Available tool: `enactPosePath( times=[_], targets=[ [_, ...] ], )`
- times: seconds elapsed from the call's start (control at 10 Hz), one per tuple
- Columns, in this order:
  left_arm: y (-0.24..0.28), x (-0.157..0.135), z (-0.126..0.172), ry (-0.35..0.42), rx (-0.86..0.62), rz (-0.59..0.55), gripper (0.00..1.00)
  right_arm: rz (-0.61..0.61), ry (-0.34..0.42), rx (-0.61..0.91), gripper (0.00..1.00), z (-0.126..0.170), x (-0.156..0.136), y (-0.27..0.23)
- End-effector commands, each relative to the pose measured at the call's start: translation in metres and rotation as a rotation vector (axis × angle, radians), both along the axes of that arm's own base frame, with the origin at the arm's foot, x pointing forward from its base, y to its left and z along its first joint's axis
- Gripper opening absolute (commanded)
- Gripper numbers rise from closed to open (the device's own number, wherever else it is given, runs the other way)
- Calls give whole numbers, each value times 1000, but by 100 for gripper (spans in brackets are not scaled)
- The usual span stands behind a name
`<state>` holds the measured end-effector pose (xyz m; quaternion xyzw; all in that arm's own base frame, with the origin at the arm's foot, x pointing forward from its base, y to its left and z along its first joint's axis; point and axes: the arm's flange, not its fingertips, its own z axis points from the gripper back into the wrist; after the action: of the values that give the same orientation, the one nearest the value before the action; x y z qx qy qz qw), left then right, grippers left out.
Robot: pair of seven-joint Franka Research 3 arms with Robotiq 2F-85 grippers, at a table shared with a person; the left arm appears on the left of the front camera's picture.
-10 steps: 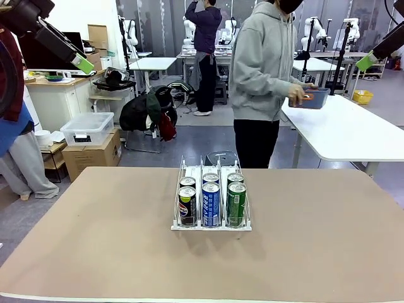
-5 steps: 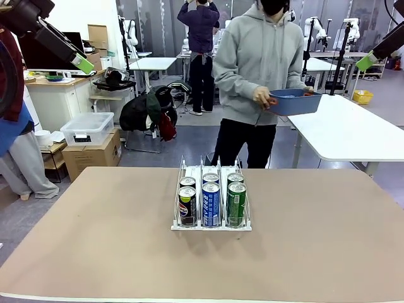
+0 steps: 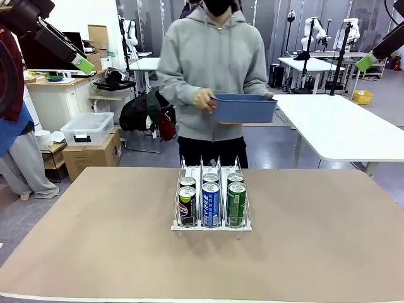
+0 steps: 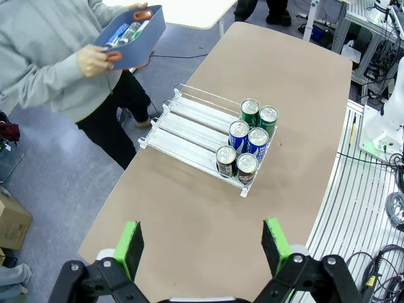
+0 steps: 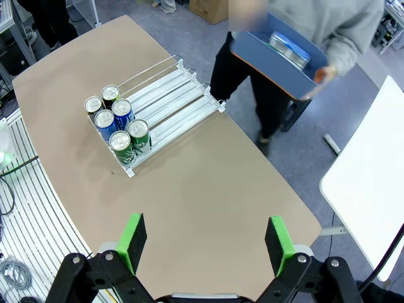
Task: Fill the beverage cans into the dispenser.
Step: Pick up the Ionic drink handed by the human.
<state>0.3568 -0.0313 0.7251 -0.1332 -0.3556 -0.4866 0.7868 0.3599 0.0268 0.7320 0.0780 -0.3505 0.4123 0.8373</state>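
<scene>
The dispenser (image 3: 211, 226) stands mid-table, its front lip toward me, with several beverage cans in it: black (image 3: 187, 206), blue (image 3: 211, 204) and green (image 3: 237, 204) in front, one more behind each. From above, the cans (image 4: 248, 142) (image 5: 117, 123) crowd the front end, and the rear of the dispenser's lanes (image 4: 189, 129) (image 5: 170, 95) is bare. My left gripper (image 3: 82, 63) (image 4: 202, 246) hangs open, high at the left. My right gripper (image 3: 369, 61) (image 5: 205, 243) hangs open, high at the right. Both hold nothing.
A person stands at the far edge holding a blue bin (image 3: 243, 108) (image 4: 129, 28) (image 5: 278, 63) with both hands; more cans lie inside it. A white table (image 3: 347, 129) stands behind at the right. Bare brown tabletop (image 3: 95, 240) surrounds the rack.
The person has turned from the white table and come to the far edge behind the dispenser, carrying the blue bin. Both arms and the cans have stayed still.
</scene>
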Motion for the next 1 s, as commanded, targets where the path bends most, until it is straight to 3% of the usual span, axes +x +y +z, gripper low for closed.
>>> enactPosePath(
  times=[0.0,0.9],
  targets=[
    [0,0,0,1,3,3,100,1,1,-1,100,-1,0,0],
    [0,0,0,1,3,3,100,1,1,-1,100,-1,0,0]
  ],
)
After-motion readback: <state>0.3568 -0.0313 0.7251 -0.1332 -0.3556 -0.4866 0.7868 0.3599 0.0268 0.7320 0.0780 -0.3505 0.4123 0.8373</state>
